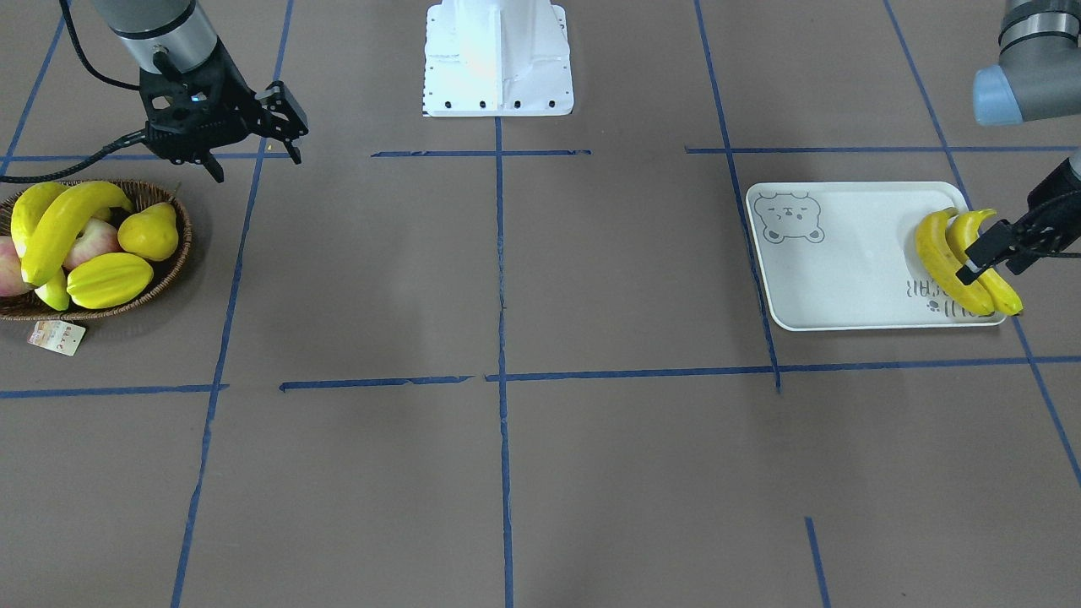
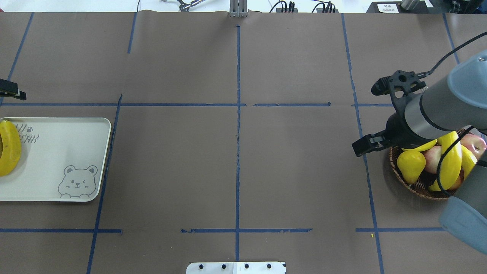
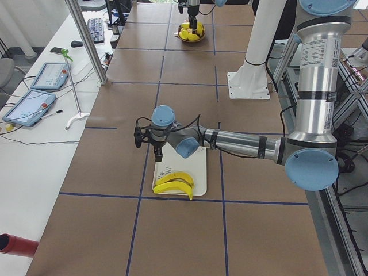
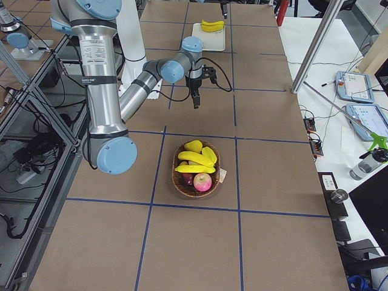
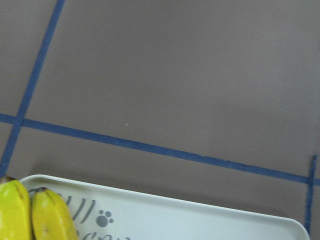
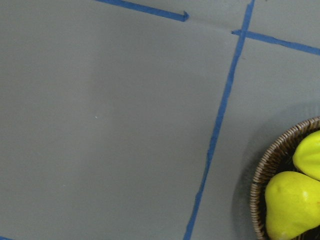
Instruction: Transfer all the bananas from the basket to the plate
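Brown taped tabletop [image 2: 236, 171]: two bananas [image 2: 9, 148] lie packed at the plate's [image 2: 57, 152] left end, leaving room. Left gripper [image 1: 992, 266] above them seems parted, empty. Right gripper [image 2: 365, 120], wide open and empty, hovers beside the basket [image 2: 418, 188], far right, where two remain.

Two bananas [image 1: 950, 257] on plate [image 1: 844, 253], two in basket [image 1: 173, 262].

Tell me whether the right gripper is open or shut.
Open. In the overhead view, the right gripper has its two fingers spread far apart with nothing between them, near the basket.
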